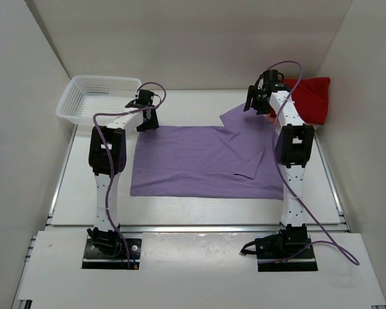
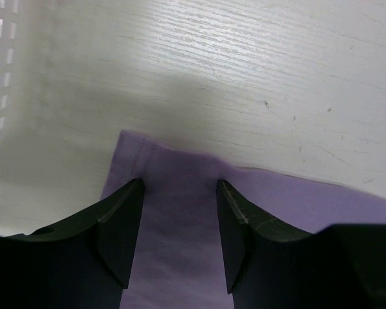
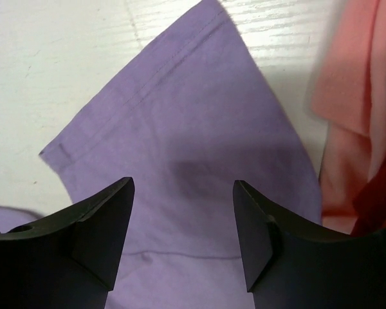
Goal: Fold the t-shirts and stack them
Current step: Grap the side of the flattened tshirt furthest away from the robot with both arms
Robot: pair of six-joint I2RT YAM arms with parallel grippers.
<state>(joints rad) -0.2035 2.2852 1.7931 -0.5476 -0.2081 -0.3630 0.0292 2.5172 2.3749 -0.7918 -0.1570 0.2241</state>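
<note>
**Top external view: both arms set over the far edge of the lavender shirt**

From above, the light purple soft-cloth t-shirt lies spread flat mid-worktop, one sleeve reaching toward the far right corner. It looks laid out ready for folding. The bright red cloth shirt sits bundled in that far right corner of the white wood-grain worktop, seemingly waiting its turn. The white plastic lattice basket occupies the far left corner. The left gripper hangs at the purple shirt's far left corner, and the right gripper is over the sleeve.

In the left wrist view, the two dark fingers stand apart, straddling the hemmed corner. Nothing is pinched yet. I'd guess this is the spot chosen for lifting the far edge.

In the right wrist view, the jaws are spread wide and empty above the sleeve. The bright red cloth shirt lies just beside the sleeve, toward the right edge. The sleeve probably wants tucking in first.
</note>
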